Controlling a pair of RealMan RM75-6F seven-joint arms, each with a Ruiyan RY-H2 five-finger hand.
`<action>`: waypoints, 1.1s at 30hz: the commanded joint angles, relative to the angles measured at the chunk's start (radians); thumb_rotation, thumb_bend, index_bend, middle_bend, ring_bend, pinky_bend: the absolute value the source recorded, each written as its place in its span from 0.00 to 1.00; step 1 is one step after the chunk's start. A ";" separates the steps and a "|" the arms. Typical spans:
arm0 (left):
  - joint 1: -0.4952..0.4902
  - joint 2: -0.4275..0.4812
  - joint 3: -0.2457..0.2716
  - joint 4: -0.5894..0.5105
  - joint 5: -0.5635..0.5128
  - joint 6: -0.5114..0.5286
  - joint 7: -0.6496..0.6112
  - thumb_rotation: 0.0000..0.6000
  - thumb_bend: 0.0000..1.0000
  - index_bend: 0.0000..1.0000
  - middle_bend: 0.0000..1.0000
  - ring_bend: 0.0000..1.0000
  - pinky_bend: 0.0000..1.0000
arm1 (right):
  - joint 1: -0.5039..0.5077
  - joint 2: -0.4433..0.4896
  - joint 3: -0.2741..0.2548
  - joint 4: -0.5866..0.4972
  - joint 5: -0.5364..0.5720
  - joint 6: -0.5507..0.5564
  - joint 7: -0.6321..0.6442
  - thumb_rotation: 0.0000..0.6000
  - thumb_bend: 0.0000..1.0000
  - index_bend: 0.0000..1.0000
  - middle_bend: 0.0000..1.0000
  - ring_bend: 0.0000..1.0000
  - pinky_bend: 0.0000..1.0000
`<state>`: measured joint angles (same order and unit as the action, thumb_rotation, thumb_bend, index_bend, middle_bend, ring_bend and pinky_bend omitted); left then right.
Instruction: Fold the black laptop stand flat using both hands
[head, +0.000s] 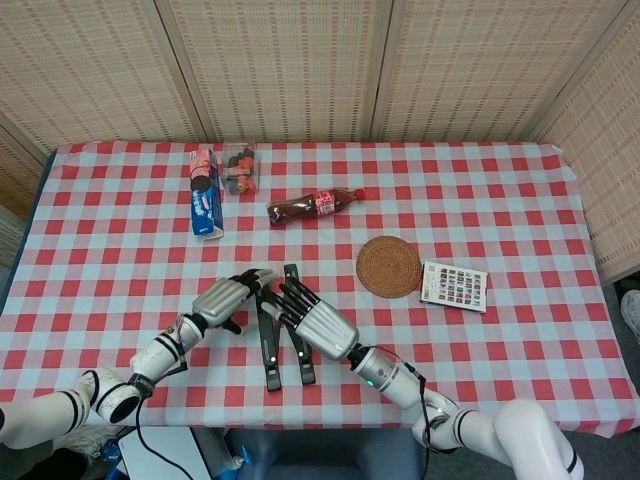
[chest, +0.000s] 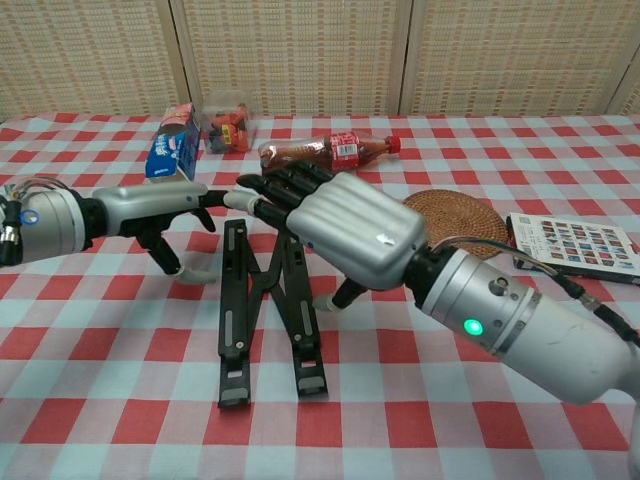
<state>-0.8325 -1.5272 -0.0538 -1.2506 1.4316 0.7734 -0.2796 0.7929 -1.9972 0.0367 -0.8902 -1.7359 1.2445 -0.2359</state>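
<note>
The black laptop stand lies on the checked cloth near the front edge, its two bars almost parallel with a narrow gap. My left hand reaches in from the left, fingers stretched out and just above the far end of the left bar. My right hand comes from the right with its fingers laid over the far end of the right bar, thumb down beside it. In the chest view the right hand hides the stand's far hinge; the left hand holds nothing.
A cola bottle lies on its side behind the stand. A round woven coaster and a colour card sit to the right. A blue cookie pack and a clear snack box stand at the back left.
</note>
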 joint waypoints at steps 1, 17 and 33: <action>0.016 0.026 -0.002 0.000 -0.011 0.015 -0.005 0.97 0.28 0.00 0.00 0.01 0.20 | 0.019 0.097 -0.019 -0.095 -0.022 -0.027 0.004 1.00 0.00 0.00 0.00 0.00 0.00; 0.087 0.157 -0.030 -0.020 -0.051 0.093 -0.027 0.99 0.28 0.00 0.00 0.01 0.20 | 0.262 0.461 -0.017 -0.521 0.037 -0.522 0.030 1.00 0.00 0.00 0.00 0.00 0.00; 0.115 0.174 -0.034 -0.011 -0.041 0.117 -0.065 0.99 0.28 0.00 0.00 0.01 0.20 | 0.425 0.367 -0.020 -0.376 0.019 -0.697 0.038 1.00 0.00 0.00 0.00 0.00 0.00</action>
<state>-0.7191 -1.3532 -0.0871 -1.2631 1.3902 0.8897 -0.3429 1.2110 -1.6235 0.0200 -1.2730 -1.7134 0.5540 -0.2018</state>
